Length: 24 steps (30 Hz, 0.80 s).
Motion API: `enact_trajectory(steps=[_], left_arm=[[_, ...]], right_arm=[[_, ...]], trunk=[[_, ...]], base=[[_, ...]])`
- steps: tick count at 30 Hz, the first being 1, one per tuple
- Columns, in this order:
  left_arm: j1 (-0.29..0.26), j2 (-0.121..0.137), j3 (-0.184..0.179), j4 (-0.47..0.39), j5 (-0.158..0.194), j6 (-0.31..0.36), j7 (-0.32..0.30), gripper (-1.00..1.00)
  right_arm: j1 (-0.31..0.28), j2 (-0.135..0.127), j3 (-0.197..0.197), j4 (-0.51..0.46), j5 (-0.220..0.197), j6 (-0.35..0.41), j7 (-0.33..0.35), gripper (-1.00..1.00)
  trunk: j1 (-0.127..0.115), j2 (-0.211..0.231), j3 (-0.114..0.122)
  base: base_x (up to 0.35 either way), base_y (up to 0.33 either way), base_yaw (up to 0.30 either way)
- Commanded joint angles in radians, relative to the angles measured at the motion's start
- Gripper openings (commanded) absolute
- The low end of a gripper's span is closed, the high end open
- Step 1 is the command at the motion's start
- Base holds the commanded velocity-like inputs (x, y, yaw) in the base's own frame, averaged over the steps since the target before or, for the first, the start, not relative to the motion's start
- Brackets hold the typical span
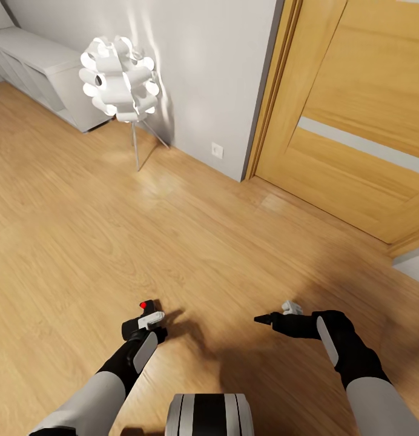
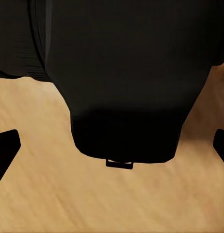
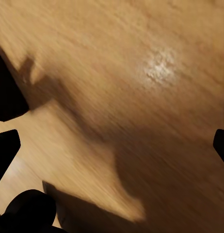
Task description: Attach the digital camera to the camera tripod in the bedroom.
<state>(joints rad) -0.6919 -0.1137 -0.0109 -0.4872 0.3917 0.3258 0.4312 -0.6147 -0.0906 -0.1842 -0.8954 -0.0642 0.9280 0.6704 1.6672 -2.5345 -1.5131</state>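
Trunk (image 1: 209,415): rounded grey-and-black housing, bottom centre of the head view.
Left arm: grey sleeve, black forearm, lower left. Left gripper (image 1: 148,321) clenched on the camera (image 1: 144,325), a small black body with silver-grey trim and a red button (image 1: 143,304) on top; in the left wrist view the camera (image 2: 126,77) is a matt black block covering the upper frame, with dark fingertips (image 2: 5,148) at either edge.
Right arm: same make, lower right. Right gripper (image 1: 264,318) points toward frame centre above the floor; jaws released, nothing between them; wide-set fingertips (image 3: 5,150) show in the right wrist view.
Floor (image 1: 112,230): light wood planks, visible grain, soft sheen, with arm shadows at lower centre.
Lamp (image 1: 120,77): white globe of looped petals on thin metal legs, upper left, lit.
Shelves (image 1: 46,72): low white cube unit, far upper left, against the wall.
Wall (image 1: 215,72): plain grey-white, with a small white socket (image 1: 217,150) near its foot.
Door (image 1: 355,115): warm wood, pale horizontal inset strip, wood frame, upper right
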Motion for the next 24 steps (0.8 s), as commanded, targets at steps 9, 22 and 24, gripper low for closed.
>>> enact_trajectory(steps=[9,22,24], left_arm=[[0.000,0.000,-0.001,-0.003,0.006,0.005,0.006,1.00],[0.000,0.001,-0.001,-0.002,0.006,0.005,0.006,1.00],[0.000,0.001,-0.001,-0.002,0.006,0.005,0.006,1.00]], right_arm=[[0.000,0.000,-0.001,0.000,-0.006,0.012,-0.002,1.00],[0.000,0.000,-0.001,0.000,-0.006,0.008,-0.002,1.00],[0.000,0.000,-0.001,0.000,-0.006,0.008,-0.002,1.00]], trunk=[[0.000,0.000,-0.001],[0.000,0.000,-0.001],[0.000,0.000,-0.001]], base=[[0.000,0.000,0.000],[0.106,0.000,0.000],[0.006,0.000,0.000]])
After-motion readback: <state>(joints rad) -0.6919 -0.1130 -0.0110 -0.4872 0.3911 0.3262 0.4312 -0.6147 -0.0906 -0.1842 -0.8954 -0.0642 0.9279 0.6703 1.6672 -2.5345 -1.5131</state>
